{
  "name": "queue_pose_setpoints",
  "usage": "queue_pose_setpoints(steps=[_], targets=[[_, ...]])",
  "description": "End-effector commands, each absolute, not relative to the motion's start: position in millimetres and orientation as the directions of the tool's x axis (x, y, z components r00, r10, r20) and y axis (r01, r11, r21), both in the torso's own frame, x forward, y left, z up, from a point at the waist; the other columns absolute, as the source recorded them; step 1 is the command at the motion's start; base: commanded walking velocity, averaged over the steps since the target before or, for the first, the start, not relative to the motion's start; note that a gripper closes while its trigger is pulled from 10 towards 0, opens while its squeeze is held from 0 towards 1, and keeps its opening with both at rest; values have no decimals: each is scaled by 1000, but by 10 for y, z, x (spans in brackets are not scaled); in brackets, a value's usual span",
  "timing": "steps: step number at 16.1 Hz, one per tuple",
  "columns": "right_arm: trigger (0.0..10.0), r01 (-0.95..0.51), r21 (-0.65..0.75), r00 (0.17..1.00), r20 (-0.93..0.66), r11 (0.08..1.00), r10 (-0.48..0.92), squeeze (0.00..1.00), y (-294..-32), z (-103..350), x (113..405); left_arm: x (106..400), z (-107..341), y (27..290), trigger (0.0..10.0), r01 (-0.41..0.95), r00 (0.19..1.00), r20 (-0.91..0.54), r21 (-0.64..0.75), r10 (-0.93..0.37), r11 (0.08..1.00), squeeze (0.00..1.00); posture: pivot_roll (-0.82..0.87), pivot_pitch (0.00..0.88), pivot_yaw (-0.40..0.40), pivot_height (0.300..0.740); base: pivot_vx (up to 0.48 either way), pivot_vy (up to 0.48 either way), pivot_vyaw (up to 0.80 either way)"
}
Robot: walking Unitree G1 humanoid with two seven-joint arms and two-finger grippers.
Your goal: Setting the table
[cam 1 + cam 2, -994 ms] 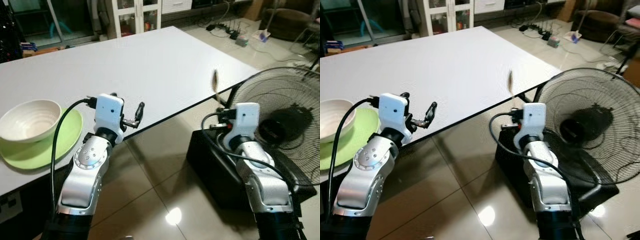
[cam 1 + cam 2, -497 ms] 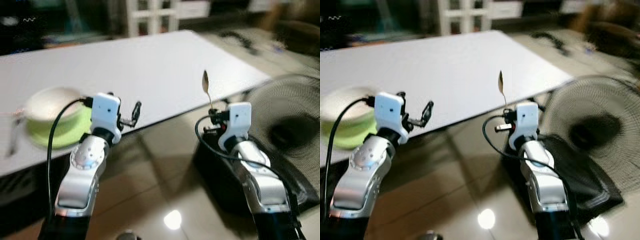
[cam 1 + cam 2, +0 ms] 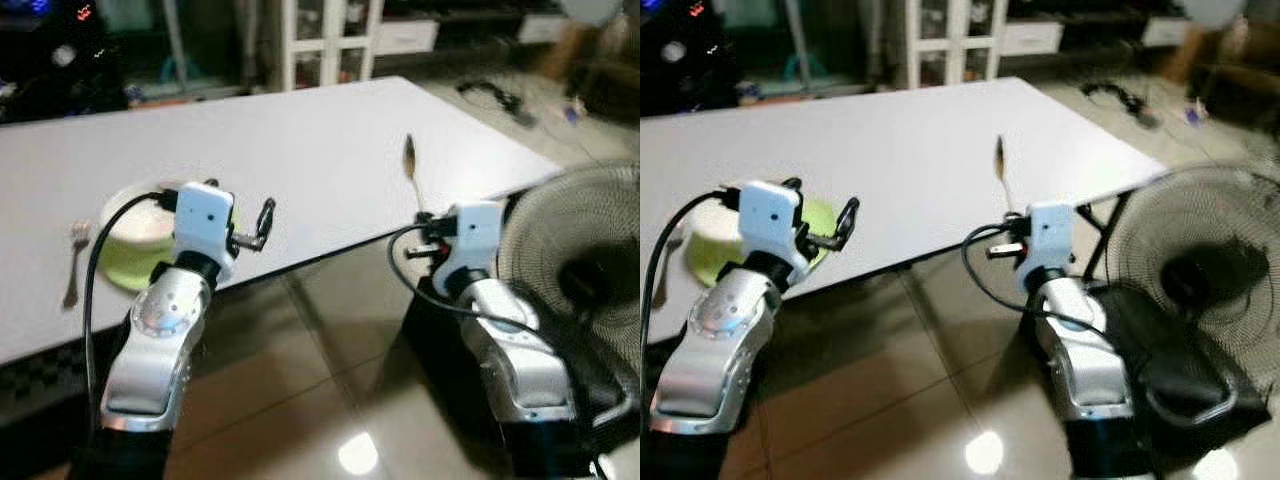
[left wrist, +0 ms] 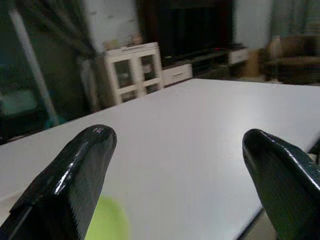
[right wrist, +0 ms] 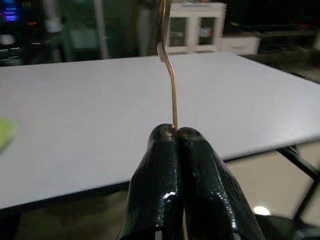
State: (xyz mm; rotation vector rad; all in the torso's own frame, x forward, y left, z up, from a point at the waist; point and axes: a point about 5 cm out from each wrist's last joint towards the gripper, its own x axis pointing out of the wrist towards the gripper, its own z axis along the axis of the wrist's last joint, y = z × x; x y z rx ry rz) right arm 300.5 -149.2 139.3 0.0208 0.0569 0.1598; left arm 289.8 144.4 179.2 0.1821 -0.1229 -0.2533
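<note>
Right gripper point(image 5: 175, 137) clamped on spoon point(image 3: 409, 160) — upright by table point(image 3: 300, 130) edge; left gripper point(image 3: 262, 222) spread wide, holding nothing.

Thin metal spoon point(image 5: 171, 75) upright, handle pinched between closed jaws.

A home: white table point(image 3: 300, 130), glass-door cabinet point(image 3: 330, 35), standing fan point(image 3: 580, 270), tiled floor point(image 3: 300, 400).
</note>
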Motion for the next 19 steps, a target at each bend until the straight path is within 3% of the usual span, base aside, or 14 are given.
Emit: queue_pose_setpoints(steps=[1, 6, 10, 19], targets=[[10000, -148, 33, 988, -40, 988, 149, 0, -1510, 1436, 3027, 2897, 1823, 1427, 10000, 251, 955, 104, 212, -277, 944, 0, 66, 0, -13, 740, 334, 0, 0], [10000, -191, 24, 980, -48, 981, 192, 0, -1451, 1426, 3017, 2899, 1838, 1435, 10000, 251, 954, 105, 229, -280, 941, 0, 75, 0, -16, 740, 338, 0, 0], [10000, -181, 22, 982, -47, 983, 182, 0, -1457, 1428, 3022, 2899, 1862, 1420, 10000, 257, 951, 109, 246, -291, 934, 0, 75, 0, -14, 740, 343, 0, 800], [10000, -216, 15, 975, -52, 976, 216, 0, -1447, 1414, 3027, 2905, 1926, 1417, 10000, 262, 943, 126, 286, -307, 922, 0, 85, 0, -16, 740, 345, 0, 0]])
